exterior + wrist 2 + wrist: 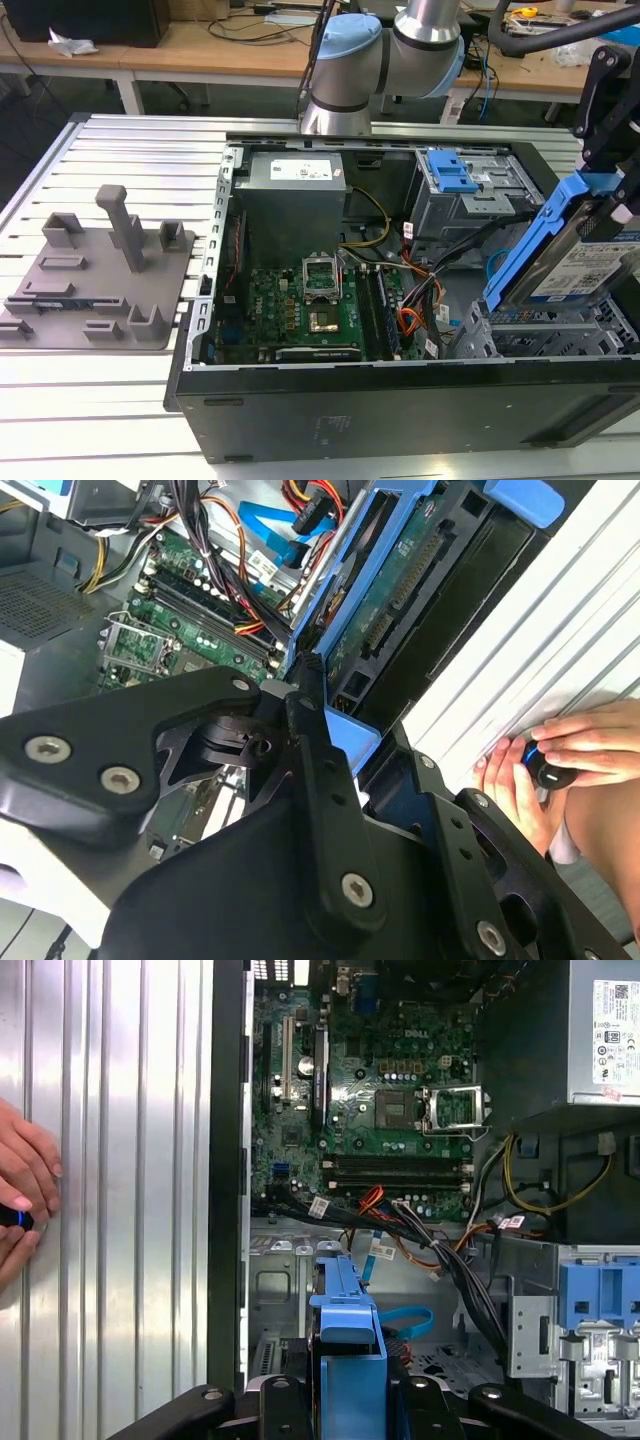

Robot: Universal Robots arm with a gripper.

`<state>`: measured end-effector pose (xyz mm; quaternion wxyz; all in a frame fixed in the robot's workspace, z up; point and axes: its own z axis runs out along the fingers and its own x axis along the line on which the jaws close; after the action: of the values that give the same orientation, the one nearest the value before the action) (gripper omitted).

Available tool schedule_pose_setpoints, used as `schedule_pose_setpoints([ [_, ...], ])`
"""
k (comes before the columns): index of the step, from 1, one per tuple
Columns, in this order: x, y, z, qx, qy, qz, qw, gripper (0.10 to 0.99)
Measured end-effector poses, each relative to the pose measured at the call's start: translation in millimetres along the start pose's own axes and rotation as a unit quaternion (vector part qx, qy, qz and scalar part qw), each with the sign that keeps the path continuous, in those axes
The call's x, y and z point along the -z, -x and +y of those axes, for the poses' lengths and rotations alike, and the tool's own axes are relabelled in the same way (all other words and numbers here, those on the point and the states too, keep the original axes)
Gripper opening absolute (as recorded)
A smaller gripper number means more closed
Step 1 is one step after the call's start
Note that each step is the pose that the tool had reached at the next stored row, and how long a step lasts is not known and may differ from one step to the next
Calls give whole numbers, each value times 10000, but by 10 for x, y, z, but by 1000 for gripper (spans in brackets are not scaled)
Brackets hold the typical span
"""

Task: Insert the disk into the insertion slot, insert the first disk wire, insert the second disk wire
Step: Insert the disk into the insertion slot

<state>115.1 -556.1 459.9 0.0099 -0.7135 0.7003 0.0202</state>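
My gripper (612,205) is shut on the disk (588,268), a silver drive with a white-and-blue label in a blue caddy. In the exterior view the disk hangs tilted, one end high, just above the insertion slot (540,335), a grey perforated cage at the case's near right corner. In the first wrist view the caddy's blue edge (348,1355) sits between my black fingers (275,1400). The second wrist view shows the disk's green underside (400,590). The second disk wire (405,1320), a light-blue flat cable, loops inside the case beside the caddy. Thin red and dark wires (418,268), likely the first disk wire, lie loose near the cage.
The open computer case (200,300) holds a motherboard (310,300), a power supply (295,195) and a grey bay box with a blue latch (452,172). An orange wire bundle (410,322) lies by the cage. A grey fixture (100,270) sits at the exterior view's left. A person's hand (20,1195) rests on the ribbed table.
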Motion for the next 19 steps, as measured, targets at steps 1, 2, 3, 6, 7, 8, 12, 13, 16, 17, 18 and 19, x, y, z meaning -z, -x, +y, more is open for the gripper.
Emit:
schedule_pose_setpoints([
  [1, -4, 0, 0, 0, 0, 0, 10000, 365],
  [2, -10, -1, -1, -1, 0, 0, 10000, 365],
  [3, -14, -1, -1, -1, 0, 0, 10000, 365],
  [6, -26, -2, -1, -2, 0, 0, 10000, 365],
  [7, -30, -3, -1, -2, 0, 0, 10000, 365],
  [8, -34, -4, -1, -3, 0, 0, 10000, 365],
  [12, -55, -12, -4, -6, 2, 0, 10000, 365],
  [13, -60, -14, -5, -8, 3, 0, 10000, 365],
  [16, -73, -17, -5, -14, 4, 0, 10000, 365],
  [17, -76, -17, -5, -19, 3, 0, 10000, 365],
  [18, -80, -18, -6, -26, 4, 0, 10000, 365],
  [19, -84, -20, -6, -36, 4, 0, 10000, 365],
])
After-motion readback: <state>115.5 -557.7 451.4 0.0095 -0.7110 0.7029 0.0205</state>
